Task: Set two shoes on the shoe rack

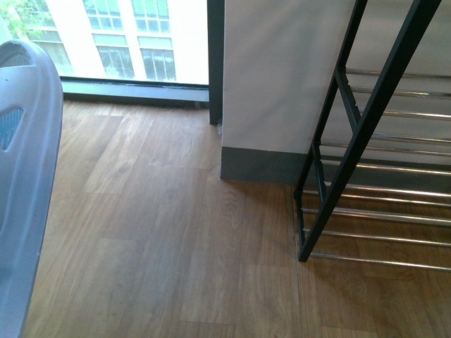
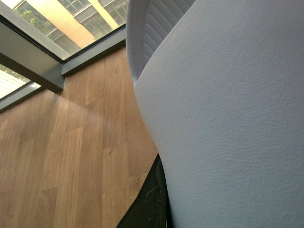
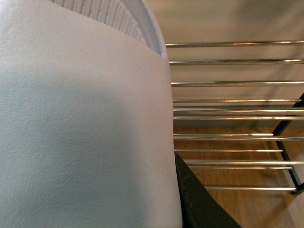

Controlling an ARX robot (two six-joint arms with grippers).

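A pale blue slide sandal [image 2: 228,118] fills most of the left wrist view, and my left gripper [image 2: 176,209] is shut on it. One black finger [image 2: 149,204] shows against its side, above the wood floor. Another pale blue slide sandal [image 3: 80,123] fills the right wrist view with my right gripper [image 3: 173,204] shut on it, one black finger [image 3: 199,206] showing. Just beyond it are the shoe rack's chrome bars [image 3: 232,109]. In the front view a pale blue sandal [image 1: 25,176] looms at the left edge and the shoe rack [image 1: 366,127] stands at the right. Neither arm shows there.
Wood floor [image 1: 176,246] lies between the sandal and the rack. A white wall corner with grey skirting [image 1: 261,165] stands just left of the rack. A floor-level window with a dark frame [image 1: 134,88] runs along the back left.
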